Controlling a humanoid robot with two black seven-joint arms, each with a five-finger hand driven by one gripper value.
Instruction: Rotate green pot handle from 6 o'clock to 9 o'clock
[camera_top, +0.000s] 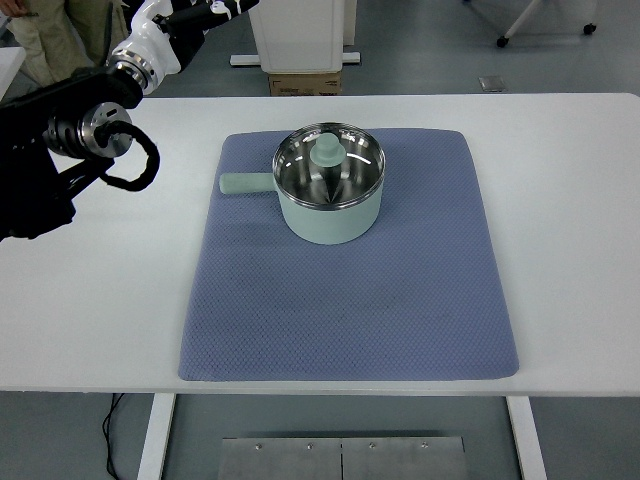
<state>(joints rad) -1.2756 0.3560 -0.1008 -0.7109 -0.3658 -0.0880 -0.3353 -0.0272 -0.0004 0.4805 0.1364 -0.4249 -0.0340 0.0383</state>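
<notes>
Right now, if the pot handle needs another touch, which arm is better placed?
Left. Its arm shows at the picture's left edge, on the side the handle points to, about 9 o'clock. No right arm is in view. The pot sits on the mat.

You have a white table (90, 300) running the full width of the view, on pale legs. A blue-grey textured mat (350, 310) lies flat across its middle, its near edge almost at the table's front edge, corners rounded, possibly lifting slightly at the front right.
</notes>
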